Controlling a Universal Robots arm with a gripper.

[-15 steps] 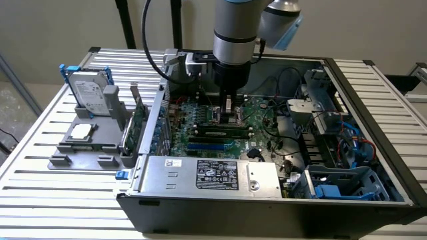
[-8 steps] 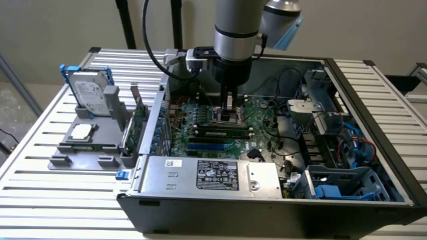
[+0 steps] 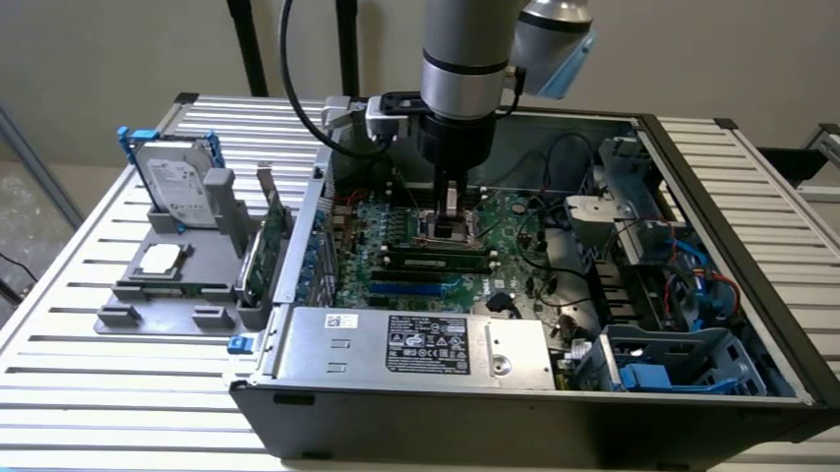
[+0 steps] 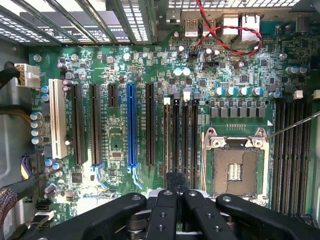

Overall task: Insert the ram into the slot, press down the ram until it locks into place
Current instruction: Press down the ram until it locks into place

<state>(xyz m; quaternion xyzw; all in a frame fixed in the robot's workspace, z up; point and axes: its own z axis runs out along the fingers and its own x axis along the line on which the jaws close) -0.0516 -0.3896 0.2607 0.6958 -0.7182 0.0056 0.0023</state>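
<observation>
One ram in its slot; lock unconfirmed.
We judge insertion done: the ram, a thin flat green board with dark chips, stands edge-up in a long black plastic slot beside the square silver socket. The matte black pincer hangs above it, clenched on nothing. We cannot tell whether the end clips have closed, so pressing may remain.

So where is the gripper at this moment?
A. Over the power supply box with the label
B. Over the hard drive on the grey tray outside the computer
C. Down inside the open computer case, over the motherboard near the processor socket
C: the gripper hangs inside the open computer case, above the green motherboard, close to the square processor socket.
</observation>
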